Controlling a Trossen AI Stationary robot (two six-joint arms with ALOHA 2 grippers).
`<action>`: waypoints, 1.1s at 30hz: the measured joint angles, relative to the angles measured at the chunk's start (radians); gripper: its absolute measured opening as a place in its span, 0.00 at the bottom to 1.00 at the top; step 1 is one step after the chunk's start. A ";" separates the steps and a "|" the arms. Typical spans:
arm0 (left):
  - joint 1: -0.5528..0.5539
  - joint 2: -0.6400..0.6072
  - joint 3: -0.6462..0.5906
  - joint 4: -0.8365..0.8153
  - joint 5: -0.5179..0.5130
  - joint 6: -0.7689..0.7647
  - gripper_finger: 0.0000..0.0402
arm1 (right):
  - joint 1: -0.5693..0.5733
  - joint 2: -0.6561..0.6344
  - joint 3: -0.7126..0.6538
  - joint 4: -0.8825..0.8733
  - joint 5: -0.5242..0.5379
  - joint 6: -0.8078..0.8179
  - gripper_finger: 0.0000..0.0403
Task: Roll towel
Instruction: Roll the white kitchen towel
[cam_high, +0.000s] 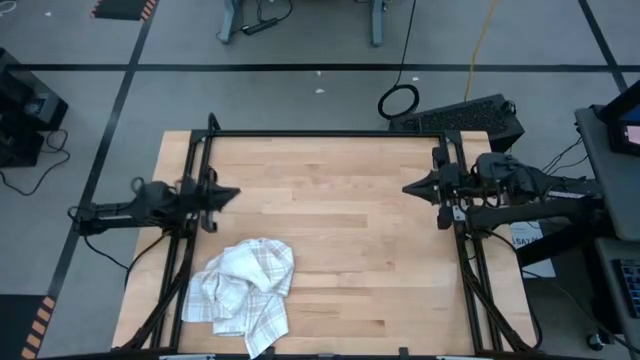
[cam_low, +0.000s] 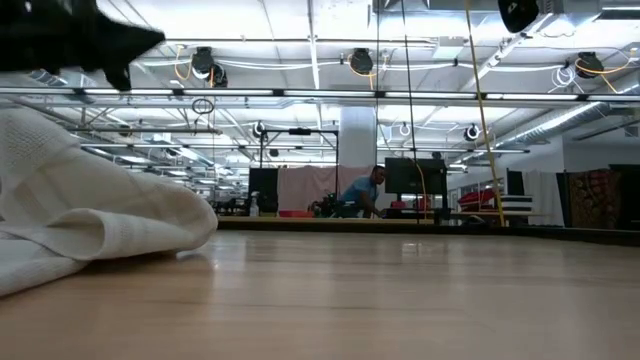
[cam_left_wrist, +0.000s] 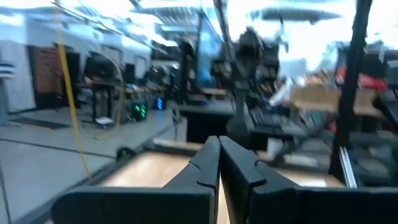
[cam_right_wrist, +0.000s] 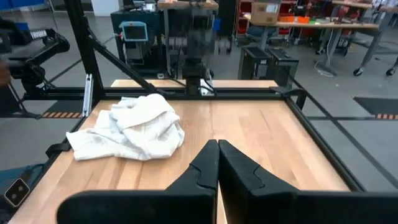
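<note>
Crumpled towel (cam_high: 245, 293) on a light wooden table (cam_high: 350, 240), before any rolling had begun. The towel, a thin white cloth crossed by a faint grey-tan plaid grid, lay in a loose heap of soft folds near the table's front edge, toward its left side. Its woven surface looked finely ribbed in the low view, and one rounded fold rested on the wood. Such cloth was judged light, limp and non-fragile, likely to sag and bunch when lifted; it would need spreading flat first, best taken by a free corner or hem at the heap's outer edge. The left gripper (cam_high: 228, 195) hung over the table's left rail, beyond the towel, fingers pressed together and holding nothing. The right gripper (cam_high: 413, 187) waited at the table's right rail, well apart from the towel, likewise closed and empty. The table showed pale, smooth planks inside a black metal frame (cam_high: 320, 134).
</note>
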 joint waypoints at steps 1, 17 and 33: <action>0.000 0.014 0.045 -0.036 -0.011 -0.002 0.04 | 0.000 0.001 0.000 -0.003 0.000 0.008 0.00; -0.001 0.508 0.675 -0.486 -0.019 0.000 0.17 | 0.000 0.149 0.000 0.019 0.000 0.042 0.00; -0.050 0.835 0.637 -0.518 0.208 0.024 0.20 | 0.021 0.505 0.000 0.214 -0.002 0.257 0.00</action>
